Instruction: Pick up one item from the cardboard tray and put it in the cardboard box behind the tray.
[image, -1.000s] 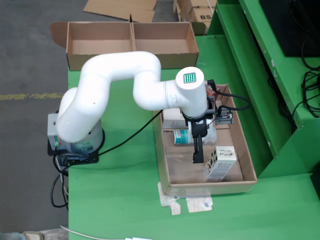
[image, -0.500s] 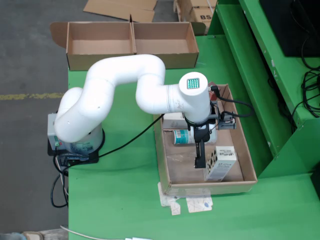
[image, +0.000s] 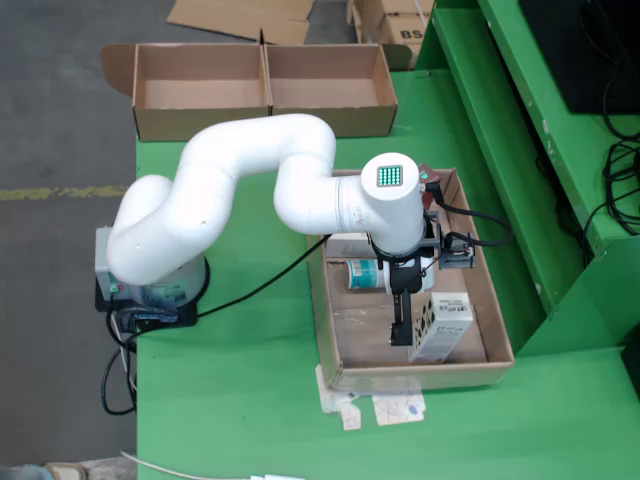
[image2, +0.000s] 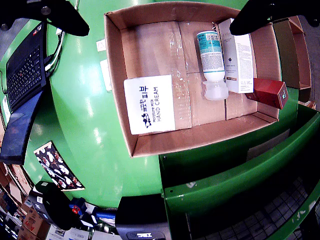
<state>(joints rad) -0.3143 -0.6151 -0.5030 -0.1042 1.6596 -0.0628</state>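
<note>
The cardboard tray (image: 500, 330) lies on the green table, right of centre in the fixed view. It holds a white hand cream box (image: 442, 326), a teal-labelled bottle (image: 364, 274), a tall white carton and a red box. The wrist view shows the tray (image2: 117, 85), the hand cream box (image2: 150, 104), the bottle (image2: 212, 59), the white carton (image2: 238, 55) and the red box (image2: 268, 93). My gripper (image: 402, 328) hangs over the tray just left of the hand cream box. In the wrist view the gripper (image2: 160, 31) is open and empty. The two-compartment cardboard box (image: 265, 115) stands behind the tray.
A raised green shelf (image: 510, 150) with cables runs along the right. Paper scraps (image: 385, 406) lie in front of the tray. My base (image: 150, 290) sits at the table's left edge. A laptop (image2: 22, 70) shows at the left of the wrist view.
</note>
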